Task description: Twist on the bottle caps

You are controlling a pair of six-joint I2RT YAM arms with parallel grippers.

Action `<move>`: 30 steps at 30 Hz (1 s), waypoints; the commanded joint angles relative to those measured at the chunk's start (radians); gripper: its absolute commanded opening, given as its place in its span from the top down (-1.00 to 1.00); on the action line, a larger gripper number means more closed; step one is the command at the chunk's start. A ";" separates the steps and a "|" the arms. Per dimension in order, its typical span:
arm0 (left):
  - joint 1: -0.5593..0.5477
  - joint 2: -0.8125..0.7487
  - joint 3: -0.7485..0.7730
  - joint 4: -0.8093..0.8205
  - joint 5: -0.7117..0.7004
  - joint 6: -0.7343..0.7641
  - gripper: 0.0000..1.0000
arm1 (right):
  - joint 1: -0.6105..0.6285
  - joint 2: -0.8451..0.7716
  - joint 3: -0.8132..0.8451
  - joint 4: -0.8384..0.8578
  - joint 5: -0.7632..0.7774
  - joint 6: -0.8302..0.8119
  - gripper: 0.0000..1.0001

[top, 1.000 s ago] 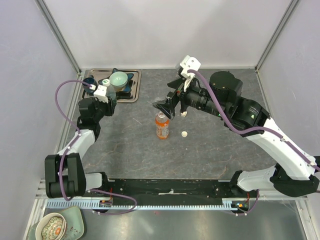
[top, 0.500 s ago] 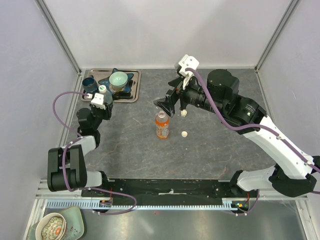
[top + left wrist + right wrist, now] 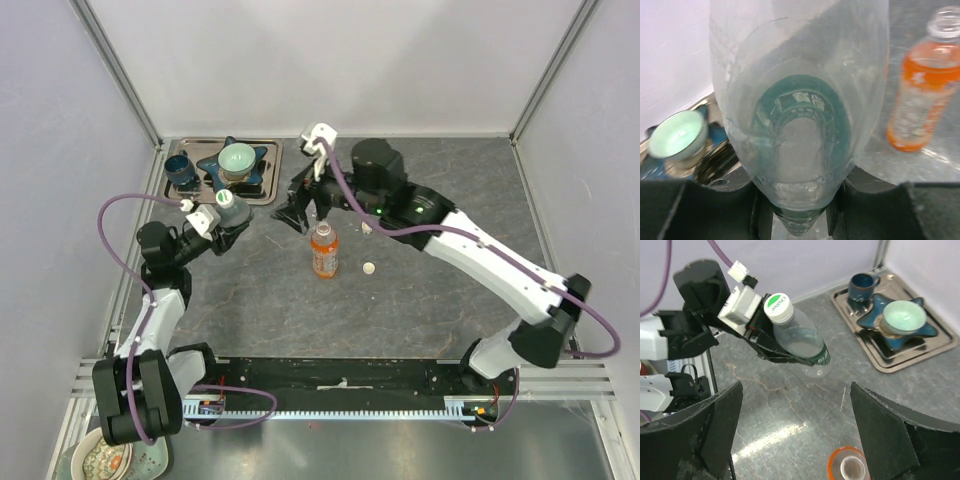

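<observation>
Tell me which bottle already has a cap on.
The clear, green-tinted plastic bottle in the left hand: a white round cap tops it, while the orange plastic bottle on the table stands open-mouthed.

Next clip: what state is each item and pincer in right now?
Clear bottle: capped, tilted, gripped by left pincer.
Orange bottle: upright on the table, uncapped.
Loose cap: lying on the table beside the orange bottle.
Left pincer: shut on the clear bottle.
Right pincer: open, holding nothing.
Blue cup: upright on the tray.
Green bowl: upright on the star-shaped dish.
</observation>
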 commanded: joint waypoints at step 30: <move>-0.029 -0.031 0.250 -0.839 0.455 0.428 0.81 | 0.003 0.352 0.051 0.592 -0.433 0.084 -0.38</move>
